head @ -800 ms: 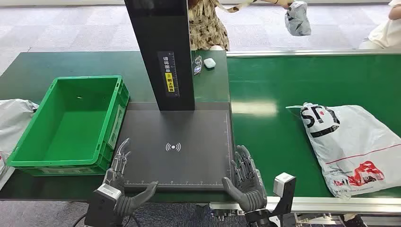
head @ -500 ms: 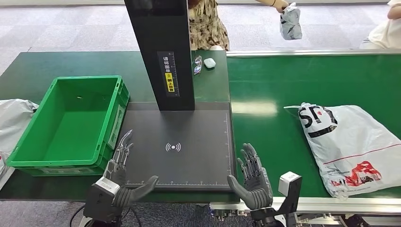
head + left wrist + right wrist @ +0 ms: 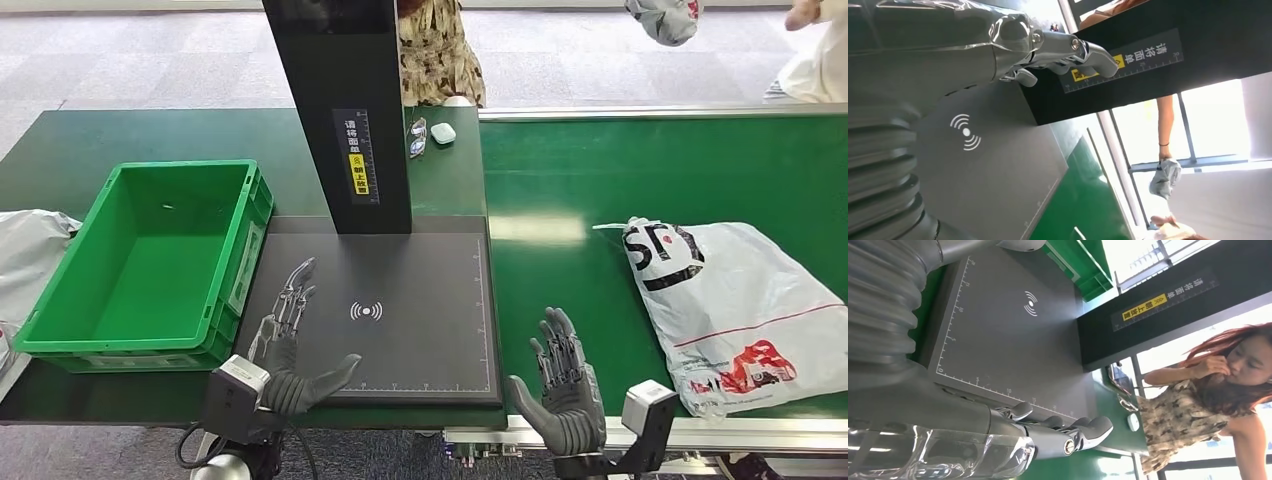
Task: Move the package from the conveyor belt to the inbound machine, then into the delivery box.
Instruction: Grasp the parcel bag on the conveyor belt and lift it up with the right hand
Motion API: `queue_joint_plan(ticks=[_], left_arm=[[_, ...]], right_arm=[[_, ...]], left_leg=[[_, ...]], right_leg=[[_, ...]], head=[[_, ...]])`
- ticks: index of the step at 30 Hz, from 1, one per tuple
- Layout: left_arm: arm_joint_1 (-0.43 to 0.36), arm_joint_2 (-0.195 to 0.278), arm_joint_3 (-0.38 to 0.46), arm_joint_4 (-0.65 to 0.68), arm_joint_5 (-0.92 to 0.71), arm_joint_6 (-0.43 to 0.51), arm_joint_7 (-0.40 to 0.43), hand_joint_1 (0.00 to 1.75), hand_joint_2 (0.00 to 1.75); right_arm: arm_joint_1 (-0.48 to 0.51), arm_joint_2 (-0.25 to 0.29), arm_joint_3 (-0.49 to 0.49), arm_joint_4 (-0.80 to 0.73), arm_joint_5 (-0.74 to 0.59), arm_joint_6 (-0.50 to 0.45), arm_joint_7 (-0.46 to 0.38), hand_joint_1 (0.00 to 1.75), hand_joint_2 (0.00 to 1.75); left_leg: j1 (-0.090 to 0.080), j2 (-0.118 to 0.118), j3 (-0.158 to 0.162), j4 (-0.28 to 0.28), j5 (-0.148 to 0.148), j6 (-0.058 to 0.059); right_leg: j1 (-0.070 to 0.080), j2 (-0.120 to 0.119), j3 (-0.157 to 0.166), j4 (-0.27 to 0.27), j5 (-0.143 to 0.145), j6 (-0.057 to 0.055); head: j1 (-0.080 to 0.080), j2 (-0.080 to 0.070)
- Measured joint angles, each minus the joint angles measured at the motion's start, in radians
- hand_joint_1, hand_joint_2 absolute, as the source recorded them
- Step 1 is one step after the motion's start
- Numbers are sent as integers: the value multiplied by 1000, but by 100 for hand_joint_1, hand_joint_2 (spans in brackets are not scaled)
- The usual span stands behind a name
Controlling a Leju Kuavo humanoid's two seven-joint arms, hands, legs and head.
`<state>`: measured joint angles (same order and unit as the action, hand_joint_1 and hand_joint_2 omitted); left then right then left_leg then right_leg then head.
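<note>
A white plastic package (image 3: 748, 310) with black and red print lies on the green conveyor belt (image 3: 580, 190) at the right. My right hand (image 3: 565, 385) hovers open over the belt's near edge, left of the package and apart from it. Over the near left part of the dark inbound machine plate (image 3: 400, 290) my left hand (image 3: 290, 345) is open, fingers spread and empty. The machine plate (image 3: 998, 165) lies under my left hand (image 3: 1013, 50) in the left wrist view, and the plate (image 3: 1013, 340) also lies beside my right hand (image 3: 1038, 435). The green delivery box (image 3: 150, 260) stands empty at the left.
The machine's black column (image 3: 345, 110) rises behind the plate. A grey bag (image 3: 30, 255) lies left of the box. Glasses and a small white case (image 3: 443, 132) sit behind the column. People stand beyond the belt; one holds a grey parcel (image 3: 665, 18).
The left hand has moved forward and right, the right one rightward toward the belt. The package has drifted slightly left on the belt. The grey parcel held beyond the belt moved up and right.
</note>
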<state>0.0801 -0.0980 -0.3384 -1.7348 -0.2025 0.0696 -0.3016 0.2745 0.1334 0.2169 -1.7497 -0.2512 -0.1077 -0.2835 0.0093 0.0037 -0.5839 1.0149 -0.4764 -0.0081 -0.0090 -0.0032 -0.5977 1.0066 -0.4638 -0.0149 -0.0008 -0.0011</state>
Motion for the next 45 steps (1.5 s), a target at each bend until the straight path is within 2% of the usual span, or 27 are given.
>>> queue_joint_plan(ticks=[8,18,23,26,27,29,33,35,37,41,45], left_arm=[[33,-9,11,-8,0,51,13,0,175],[138,34,27,-80,-37,113,21,0,175],[166,46,27,-114,-54,137,61,0,175],[175,48,27,-128,-66,135,73,0,175],[176,48,27,-132,-70,133,77,0,175],[180,46,27,-144,-81,127,90,0,175],[196,33,33,-172,-103,88,119,0,175],[198,23,39,-178,-108,69,123,0,175],[198,14,43,-178,-111,60,123,0,175],[197,3,46,-178,-112,55,121,0,175],[186,-2,47,-176,-98,28,103,0,175]], right_arm=[[-10,-9,-1,14,-26,13,13,0,175],[-98,-16,26,173,-91,54,-13,0,175],[-131,-15,45,206,-86,69,-24,0,175],[-136,-15,46,209,-51,43,-29,0,175],[-135,-16,45,206,-4,15,-27,0,175],[-131,-17,34,191,187,-89,2,0,175],[-122,-27,-29,129,826,-341,146,0,175],[-117,-30,-79,90,1038,-394,194,0,175],[-113,-31,-123,59,1106,-412,218,0,175],[-106,-33,-171,26,1138,-422,235,0,175],[-113,-55,-224,7,1334,-416,360,0,175]], left_leg=[[0,0,0,0,0,0],[1,-1,-1,0,0,0],[0,-1,0,0,0,0],[0,-1,0,0,0,0],[0,-1,0,0,0,0],[0,-1,0,0,0,0],[-1,-1,0,0,0,1],[-1,-1,0,0,-1,1],[-1,-1,0,0,-1,1],[-1,0,0,0,-1,1],[-1,-1,0,0,-1,1]], right_leg=[[0,0,0,0,0,0],[0,-1,0,0,0,0],[0,-1,0,0,0,0],[0,-1,0,0,0,0],[0,-1,0,0,0,0],[0,-1,0,0,0,0],[0,-1,0,0,-1,1],[0,-1,0,0,-1,1],[-1,-1,0,0,-1,1],[-1,-1,0,0,-1,1],[-1,-1,0,0,-1,1]], head=[[0,0],[0,0],[0,0],[0,0],[0,0],[0,0],[0,0],[0,0],[0,0],[0,0],[0,0]])
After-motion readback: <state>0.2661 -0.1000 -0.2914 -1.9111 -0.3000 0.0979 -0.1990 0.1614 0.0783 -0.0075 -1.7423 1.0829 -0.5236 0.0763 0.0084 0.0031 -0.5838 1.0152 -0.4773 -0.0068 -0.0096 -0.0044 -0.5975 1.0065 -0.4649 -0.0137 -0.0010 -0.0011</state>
